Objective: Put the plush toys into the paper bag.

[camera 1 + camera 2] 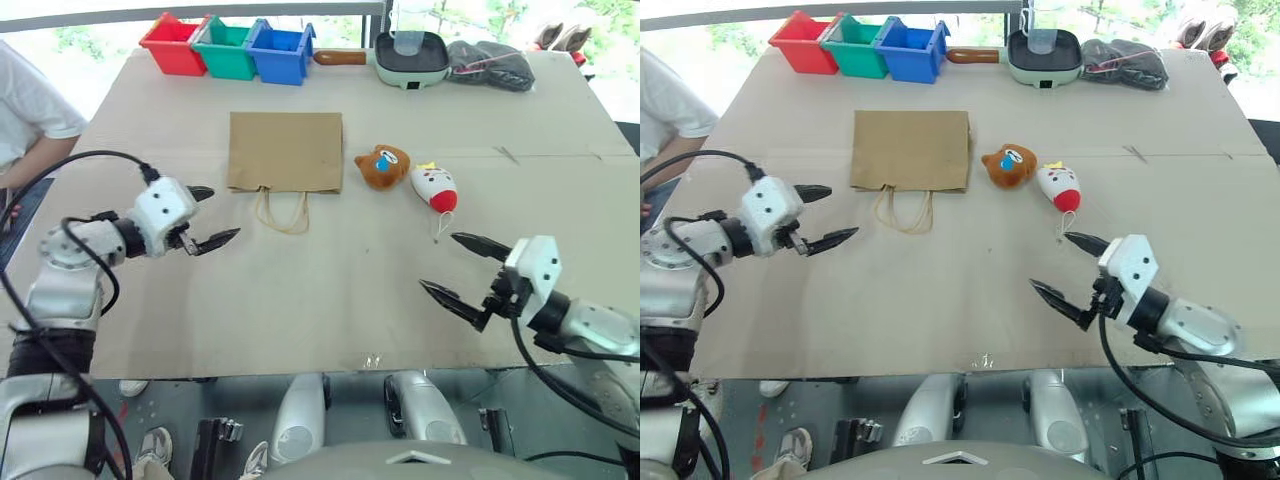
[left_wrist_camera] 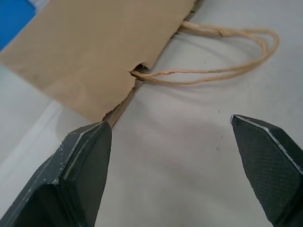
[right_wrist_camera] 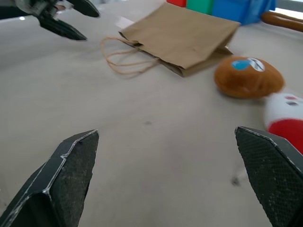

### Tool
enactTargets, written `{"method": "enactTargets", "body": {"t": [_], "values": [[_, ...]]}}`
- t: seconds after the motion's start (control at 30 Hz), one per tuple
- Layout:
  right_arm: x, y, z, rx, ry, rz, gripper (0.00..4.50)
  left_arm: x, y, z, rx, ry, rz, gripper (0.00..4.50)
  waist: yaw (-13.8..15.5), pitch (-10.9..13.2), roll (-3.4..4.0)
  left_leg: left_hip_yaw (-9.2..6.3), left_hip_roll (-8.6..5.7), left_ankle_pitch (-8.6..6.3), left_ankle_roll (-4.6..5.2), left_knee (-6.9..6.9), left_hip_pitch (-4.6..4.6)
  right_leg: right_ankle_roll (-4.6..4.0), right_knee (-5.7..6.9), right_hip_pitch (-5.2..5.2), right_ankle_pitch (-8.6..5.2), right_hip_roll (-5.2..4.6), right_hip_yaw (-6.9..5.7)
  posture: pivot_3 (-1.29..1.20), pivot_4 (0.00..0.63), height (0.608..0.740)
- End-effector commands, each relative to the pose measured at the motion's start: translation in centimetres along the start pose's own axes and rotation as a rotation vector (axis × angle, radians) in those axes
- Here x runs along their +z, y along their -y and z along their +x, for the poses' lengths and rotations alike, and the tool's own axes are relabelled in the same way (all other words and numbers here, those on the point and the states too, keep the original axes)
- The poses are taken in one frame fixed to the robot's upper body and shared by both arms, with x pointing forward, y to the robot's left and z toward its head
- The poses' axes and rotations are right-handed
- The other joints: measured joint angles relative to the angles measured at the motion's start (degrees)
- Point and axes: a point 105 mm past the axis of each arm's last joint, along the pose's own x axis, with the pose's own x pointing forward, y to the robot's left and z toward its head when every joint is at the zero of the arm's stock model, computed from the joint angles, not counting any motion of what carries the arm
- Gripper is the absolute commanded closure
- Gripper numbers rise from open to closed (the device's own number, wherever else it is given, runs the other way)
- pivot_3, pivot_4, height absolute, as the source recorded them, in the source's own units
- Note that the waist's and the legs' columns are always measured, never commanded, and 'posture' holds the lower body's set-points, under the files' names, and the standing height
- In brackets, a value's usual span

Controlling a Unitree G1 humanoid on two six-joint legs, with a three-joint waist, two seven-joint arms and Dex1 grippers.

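The bag [image 1: 286, 151] lies flat on the table [image 1: 320, 300], mouth and handles [image 1: 283, 210] facing the robot. In this state the mouth is closed by the bag's own fold, so nothing can be dropped in; the opening probably has to be lifted or spread first.

Both toys rest on the table just right of the bag, apart from it. The brown toy [image 1: 382, 166] sits nearest the bag's right edge. The white toy [image 1: 435, 187] lies just beside it on the far side from the bag, red end toward the robot. Neither is inside the bag; no part of the task is complete.

The left gripper [image 1: 207, 216] hovers near the bag's left front corner, fingers spread wide, holding nothing. Its wrist view looks straight at the mouth edge and the handles, which suggests it is positioned to take the bag's lip or a handle and hold the mouth open.

The right gripper [image 1: 463, 270] hovers above bare table on the robot's side of the white toy, fingers likewise fully apart and empty. It faces toward the toys and bag, a sensible position for picking the toys, white one first, since that lies closer.

At the far table edge stand three bins [image 1: 228, 46], a pan [image 1: 410, 55] and a dark bundle [image 1: 490, 65], well apart from the working area.
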Motion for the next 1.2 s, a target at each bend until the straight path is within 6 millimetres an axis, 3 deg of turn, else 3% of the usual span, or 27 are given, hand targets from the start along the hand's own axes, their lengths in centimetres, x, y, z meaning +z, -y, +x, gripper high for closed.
{"method": "enactTargets", "body": {"t": [0.03,0.2,0.23,0.3,0.43,0.53,0.57,0.63,0.67,0.7,0.8,0.9,0.97,1.07,1.2], "values": [[1.1,-0.4,0.5,-0.005,0.020,-0.043,0.00,0.9,-0.3,1.8,-0.040,0.029,0.168,0.12,0.46,0.00,-0.03,-0.01,0.02,0.00,0.00,0.05,-0.03,0.00,0.00,-0.01,0.00,0.04,0.00,0.00,0.150,0.740],[1.1,-0.8,0.5,-0.027,0.011,-0.038,0.00,1.9,-0.5,4.2,-0.063,0.088,0.224,0.12,0.52,-0.02,-0.08,0.00,0.00,0.00,0.01,0.12,-0.07,0.02,0.02,0.01,0.01,0.03,0.00,0.00,0.150,0.740],[1.0,-0.9,0.5,-0.029,0.008,-0.037,0.00,2.0,-0.3,4.5,-0.086,0.099,0.213,0.36,0.41,-0.03,-0.09,-0.03,0.01,0.00,0.01,0.14,-0.08,0.02,0.03,0.00,0.01,0.05,-0.03,0.00,0.150,0.740],[0.9,-1.1,0.5,-0.044,0.006,-0.030,0.00,2.2,0.1,5.3,-0.135,0.114,0.211,0.94,0.22,-0.03,-0.09,-0.05,0.02,0.00,0.01,0.14,-0.08,0.02,0.07,0.00,0.01,0.06,-0.04,0.00,0.150,0.740],[0.9,-1.2,0.6,-0.062,0.010,-0.011,0.00,3.2,0.0,6.2,-0.186,0.181,0.100,2.72,0.21,-0.03,-0.09,-0.06,0.03,0.00,0.01,0.16,-0.08,0.02,0.10,0.00,0.01,0.08,-0.06,0.00,0.150,0.740],[0.8,-1.5,0.8,-0.058,0.019,0.027,0.74,4.7,0.0,6.3,-0.272,0.291,-0.136,4.25,0.20,-0.03,-0.10,-0.07,0.03,0.00,0.01,0.18,-0.09,0.02,0.10,0.01,0.02,0.08,-0.06,0.00,0.150,0.740],[0.8,-1.6,0.9,-0.057,0.020,0.031,1.18,5.2,0.1,6.2,-0.302,0.322,-0.192,4.50,0.14,-0.03,-0.10,-0.09,0.03,0.00,0.01,0.19,-0.10,0.02,0.12,0.01,0.02,0.08,-0.09,0.00,0.150,0.740],[0.8,-1.6,1.1,-0.060,0.021,0.033,2.10,5.9,0.4,5.9,-0.352,0.354,-0.262,4.50,-0.24,-0.03,-0.10,-0.10,0.03,0.00,0.01,0.19,-0.10,0.02,0.13,0.00,0.02,0.08,-0.09,0.00,0.150,0.740],[0.8,-1.8,1.5,-0.054,0.028,0.035,2.92,6.7,0.8,5.6,-0.408,0.387,-0.332,4.50,-0.25,-0.03,-0.10,-0.13,0.03,0.00,0.01,0.19,-0.10,0.02,0.14,0.01,0.02,0.08,-0.09,0.00,0.150,0.740],[0.8,-1.7,2.0,-0.052,0.036,0.036,2.92,7.4,1.2,5.4,-0.447,0.415,-0.383,4.50,-0.39,-0.03,-0.10,-0.12,0.03,0.00,0.01,0.19,-0.10,0.02,0.14,0.01,0.01,0.08,-0.09,0.00,0.150,0.740],[1.4,-2.0,3.5,-0.020,0.073,0.031,4.45,8.5,2.5,5.2,-0.498,0.423,-0.376,4.50,-1.04,-0.02,-0.09,-0.17,0.05,0.00,0.01,0.22,-0.09,0.02,0.19,0.01,0.01,0.08,-0.11,0.00,0.150,0.740],[1.8,-2.1,4.6,0.009,0.102,0.029,4.45,9.1,3.2,5.3,-0.501,0.415,-0.349,4.50,-1.09,-0.02,-0.09,-0.19,0.05,0.00,0.01,0.22,-0.06,0.01,0.23,0.01,0.01,0.10,-0.12,0.00,0.150,0.740],[1.6,-2.0,4.9,0.015,0.103,0.021,4.45,8.6,4.6,5.3,-0.512,0.375,-0.189,4.50,-1.01,-0.02,-0.09,-0.19,0.05,0.00,0.00,0.22,-0.06,0.01,0.21,0.01,0.01,0.09,-0.14,0.00,0.150,0.740],[1.3,-2.2,5.0,0.029,0.097,0.012,4.45,8.6,6.1,4.3,-0.619,0.379,-0.232,4.50,-0.84,-0.02,-0.09,-0.16,0.03,0.00,0.01,0.21,-0.07,0.01,0.19,0.02,0.02,0.06,-0.12,0.00,0.150,0.740],[0.7,-2.8,4.0,0.066,0.075,-0.011,4.50,8.2,5.3,4.9,-0.514,0.357,-0.126,3.23,-0.40,-0.02,-0.08,-0.21,0.03,0.00,0.01,0.23,-0.08,0.01,0.20,0.02,0.01,0.07,-0.17,0.00,0.150,0.740]]}}
